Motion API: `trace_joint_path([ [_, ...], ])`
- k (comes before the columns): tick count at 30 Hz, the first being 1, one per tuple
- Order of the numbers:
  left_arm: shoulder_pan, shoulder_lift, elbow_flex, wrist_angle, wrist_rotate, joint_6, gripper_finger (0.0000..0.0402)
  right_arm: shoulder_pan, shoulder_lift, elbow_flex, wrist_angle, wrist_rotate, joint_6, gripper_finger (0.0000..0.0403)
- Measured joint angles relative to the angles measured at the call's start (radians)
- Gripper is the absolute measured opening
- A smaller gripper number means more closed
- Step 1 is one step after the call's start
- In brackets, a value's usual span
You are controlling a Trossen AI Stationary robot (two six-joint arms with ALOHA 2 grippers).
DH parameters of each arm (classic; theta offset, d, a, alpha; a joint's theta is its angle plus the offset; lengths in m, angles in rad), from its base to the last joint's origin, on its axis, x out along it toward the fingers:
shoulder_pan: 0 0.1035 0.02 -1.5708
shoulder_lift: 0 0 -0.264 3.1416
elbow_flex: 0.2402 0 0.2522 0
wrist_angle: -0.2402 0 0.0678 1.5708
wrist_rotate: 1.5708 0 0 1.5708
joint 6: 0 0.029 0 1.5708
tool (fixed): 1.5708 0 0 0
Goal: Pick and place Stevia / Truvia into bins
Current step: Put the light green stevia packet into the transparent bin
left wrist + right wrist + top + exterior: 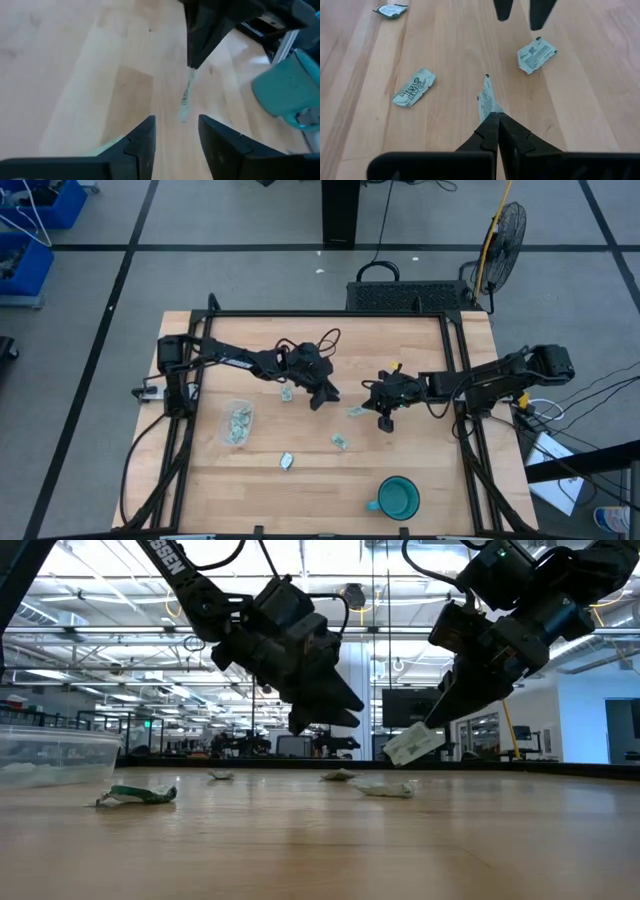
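Observation:
My right gripper (386, 423) hangs over the middle right of the table, shut on a pale green and white sachet (413, 745). My left gripper (325, 397) hovers just to its left, open and empty, fingers pointing toward the held sachet, which also shows in the left wrist view (186, 95). Several more sachets lie flat on the wood: one (287, 393) near the left arm, one (356, 411) between the grippers, one (340, 442) nearer the front, one (286, 462) front left. The clear tub (238, 422) stands at the left with sachets inside. My right gripper pinches one end of the sachet (488, 107) between its two shut fingertips, coming from above and slanting down. The sachet hangs tilted below the fingers, lifted clear of the table.
A teal cup (398, 498) stands near the front edge, right of centre. The black frame rails (462, 380) run along the table's sides. Bare wood lies between the tub and the grippers.

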Motion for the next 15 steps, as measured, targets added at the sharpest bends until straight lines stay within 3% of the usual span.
trace_joint_path([
  [9, -0.021, 0.007, 0.0, 0.028, 0.067, 0.153, 0.0197, 0.0, 0.0, 0.0, 0.028, 0.0, -0.009, 0.0],
  [15, -0.06, 0.021, 0.0, 0.067, -0.005, 0.18, 0.0219, 0.0, 0.0, 0.0, 0.148, 0.0, -0.009, 0.0],
])
